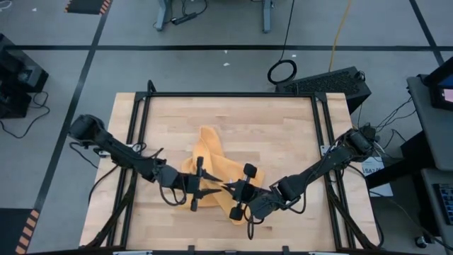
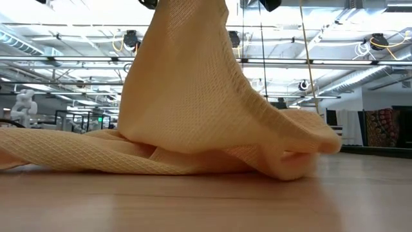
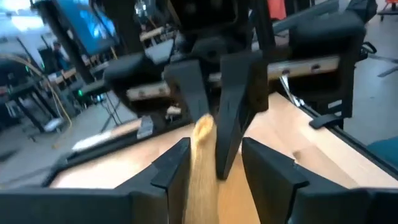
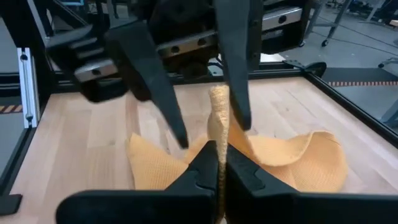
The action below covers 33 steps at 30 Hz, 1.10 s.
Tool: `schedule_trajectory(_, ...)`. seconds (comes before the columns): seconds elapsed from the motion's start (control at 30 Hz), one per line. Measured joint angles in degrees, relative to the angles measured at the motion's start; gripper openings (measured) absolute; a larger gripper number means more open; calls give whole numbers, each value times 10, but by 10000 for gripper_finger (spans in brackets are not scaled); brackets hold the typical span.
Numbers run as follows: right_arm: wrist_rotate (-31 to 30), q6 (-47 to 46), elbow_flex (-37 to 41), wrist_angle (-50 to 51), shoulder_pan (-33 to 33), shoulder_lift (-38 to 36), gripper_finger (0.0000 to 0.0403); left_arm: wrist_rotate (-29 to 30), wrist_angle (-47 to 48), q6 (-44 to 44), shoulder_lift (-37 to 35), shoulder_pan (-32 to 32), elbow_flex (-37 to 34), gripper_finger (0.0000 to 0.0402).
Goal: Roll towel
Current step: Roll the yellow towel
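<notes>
- Holding a pinched fold of the towel (image 1: 212, 166) off the table (image 1: 283, 127), we have both grippers meeting nose to nose near the front middle of the table.
- Our right gripper (image 4: 217, 163) has its fingers clamped tight on a thin raised ridge of cloth; the right wrist view shows the strip standing up between the closed tips.
- Our left gripper (image 3: 216, 163) has its fingers parted, with the same strip running up between them; we judge it loose around the cloth, not gripping.
- The rest of the towel lies crumpled on the table beneath and behind the grippers, one lobe reaching toward the back, another bunched under the right gripper. From the low view it rises like a tent from the wood, with the lower folds spread flat.
- We judge the cloth light, soft and limp: it drapes from any single hold, keeps no shape and will bunch instead of sliding flat. It looks textured, so a pinch should not slip.
- For a roll, we think it wants laying out flat first, then taking by an edge or two corners, one per gripper, not by this middle ridge.
</notes>
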<state>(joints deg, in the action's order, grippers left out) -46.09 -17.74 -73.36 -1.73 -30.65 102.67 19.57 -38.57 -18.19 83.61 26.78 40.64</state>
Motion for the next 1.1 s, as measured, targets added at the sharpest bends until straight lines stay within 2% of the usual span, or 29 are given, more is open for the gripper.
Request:
schedule_trajectory(0.13,0,-2,0,3,0,0,0,-2,-36,-35,15,7,1,117)
schedule_trajectory(0.33,0,-1,0,3,0,0,0,-12,-51,-47,18,8,1,14)
schedule_trajectory(0.47,-4,23,0,3,-6,0,15,-13,-49,-47,18,8,1,12)
schedule_trajectory(0.63,-1,64,0,42,-25,-22,69,-10,-40,-47,18,8,1,6)
schedule_trajectory(0.7,-1,59,-1,99,-37,-42,94,-10,-30,-47,16,9,1,5)
schedule_trajectory(0.83,4,-17,-1,256,-64,-71,138,-8,-1,-47,1,11,1,4)
schedule_trajectory(0.97,50,-95,0,402,-84,-76,165,-8,33,-36,-19,15,1,4)
schedule_trajectory(1.1,106,-114,19,454,-90,-49,180,-13,55,-27,-28,18,1,4)
